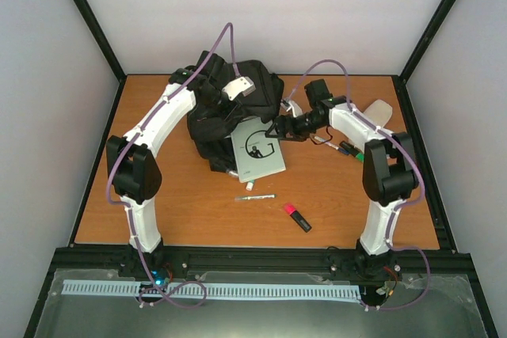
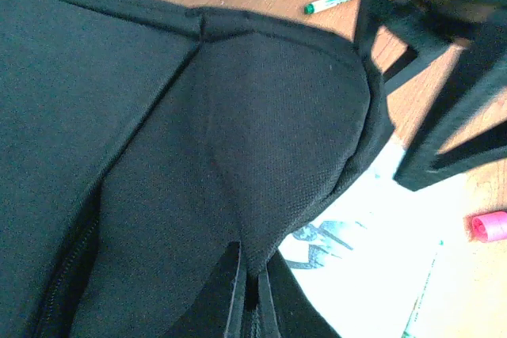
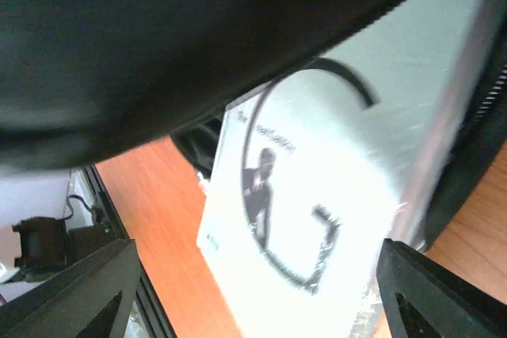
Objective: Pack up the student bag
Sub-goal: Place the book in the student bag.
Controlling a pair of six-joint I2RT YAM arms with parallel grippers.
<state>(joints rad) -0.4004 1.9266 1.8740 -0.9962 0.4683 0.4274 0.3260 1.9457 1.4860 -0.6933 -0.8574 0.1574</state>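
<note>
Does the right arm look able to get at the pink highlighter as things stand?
Probably yes: the pink highlighter lies uncovered on the table near the right arm, with nothing between them.

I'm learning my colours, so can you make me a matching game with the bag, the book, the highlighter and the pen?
1 student bag
2 book
3 highlighter
4 pen

A pink cap
B black fabric
C white cover, round black drawing
D thin and white

Pairs: 1-B, 2-C, 3-A, 4-D
</note>
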